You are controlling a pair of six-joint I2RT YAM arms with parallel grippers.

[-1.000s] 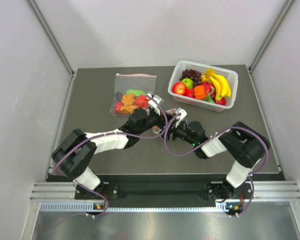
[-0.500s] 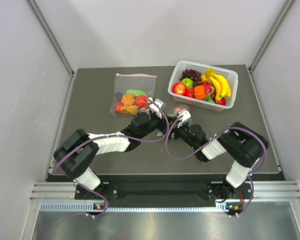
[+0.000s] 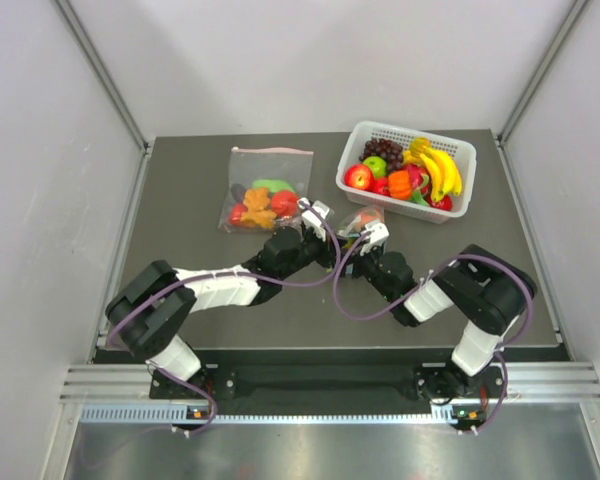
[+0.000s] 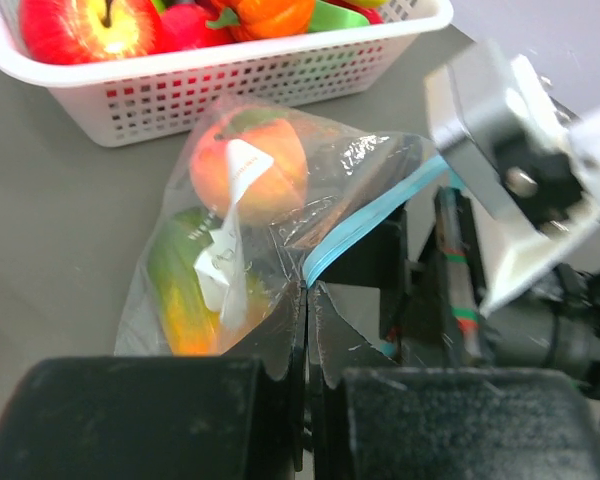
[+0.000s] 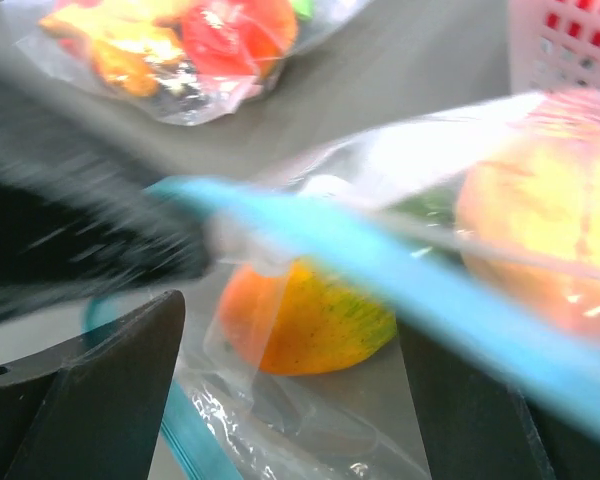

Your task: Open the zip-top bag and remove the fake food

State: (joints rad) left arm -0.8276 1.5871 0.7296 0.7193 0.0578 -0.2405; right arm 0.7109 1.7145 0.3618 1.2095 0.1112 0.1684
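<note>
Edge of zip-top bag [image 4: 280, 220] in left tool [image 4: 307, 300], white basket [image 4: 230, 90] just beyond.

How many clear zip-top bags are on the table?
2: the small clear teal-strip bag in front of the white mesh basket, and the larger pink-strip bag farther left.

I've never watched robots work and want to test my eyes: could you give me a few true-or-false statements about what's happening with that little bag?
1. The left tool pinches the zip-top bag near its zip strip. True.
2. The fake food lies loose outside the bag. False: the pieces are inside it.
3. That bag's zip strip is pink. False: it is teal-blue; the pink strip belongs to the larger bag.
4. The white basket holds bananas. True.
</note>
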